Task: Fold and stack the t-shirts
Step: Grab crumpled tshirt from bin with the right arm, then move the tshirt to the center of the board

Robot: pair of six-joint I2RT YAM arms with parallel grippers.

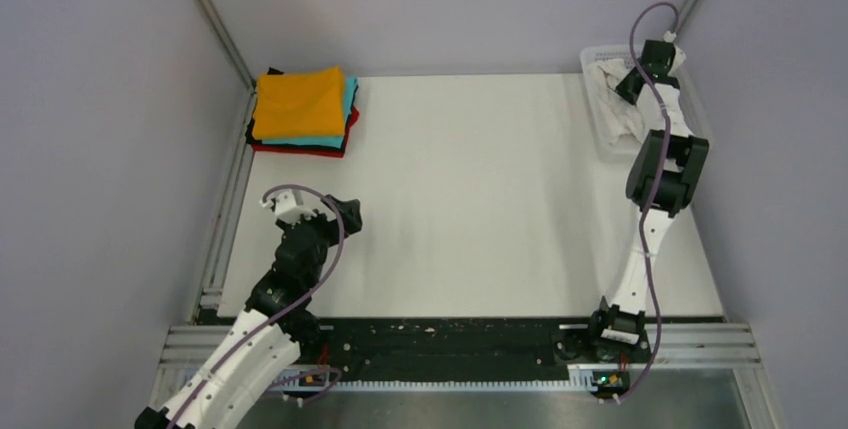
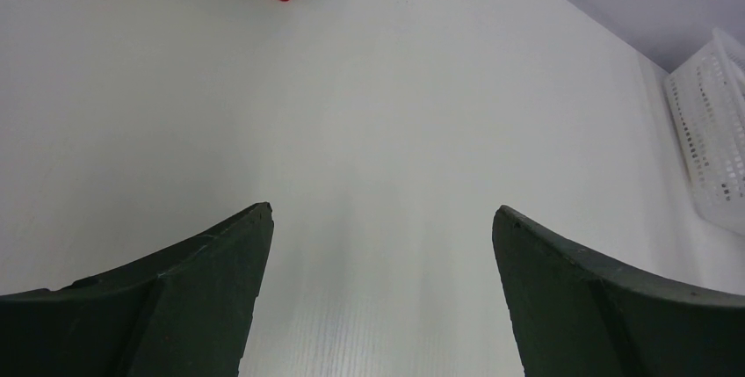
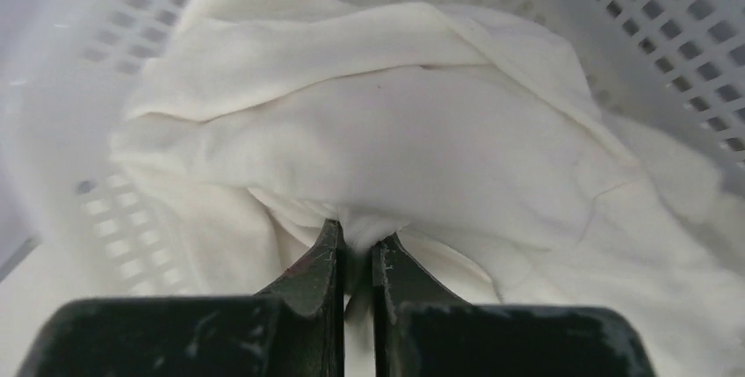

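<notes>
over in the far right corner the right tool [image 3: 356, 241] is reaching down into the white mesh basket [image 3: 668, 34] and pinching a fold of the white t-shirt [image 3: 378, 131]. its two dark fingers [image 3: 312, 280] are sitting nearly together with only a thin bunch of cloth between them. the shirt is lying crumpled and wrinkled inside the basket, filling most of it and touching the walls. the basket is sitting at the far right corner of the counter [image 1: 480, 189]. across the way, the left tool [image 2: 382, 210] is hanging low over bare counter at the near left, its fingers spread wide and gripping nothing. in the far left corner the folded shirts are sitting in one pile. the orange t-shirt [image 1: 300, 99] is lying on top, the teal t-shirt [image 1: 351, 99] is peeking out beneath it and the red t-shirt [image 1: 300, 150] is lying under that. the black t-shirt [image 1: 251, 134] is showing as a dark edge on the pile's left side, though i am not making out where it sits in the order. the pile and the basket are sitting well apart, and the left tool is nearer the pile but not touching it.
</notes>
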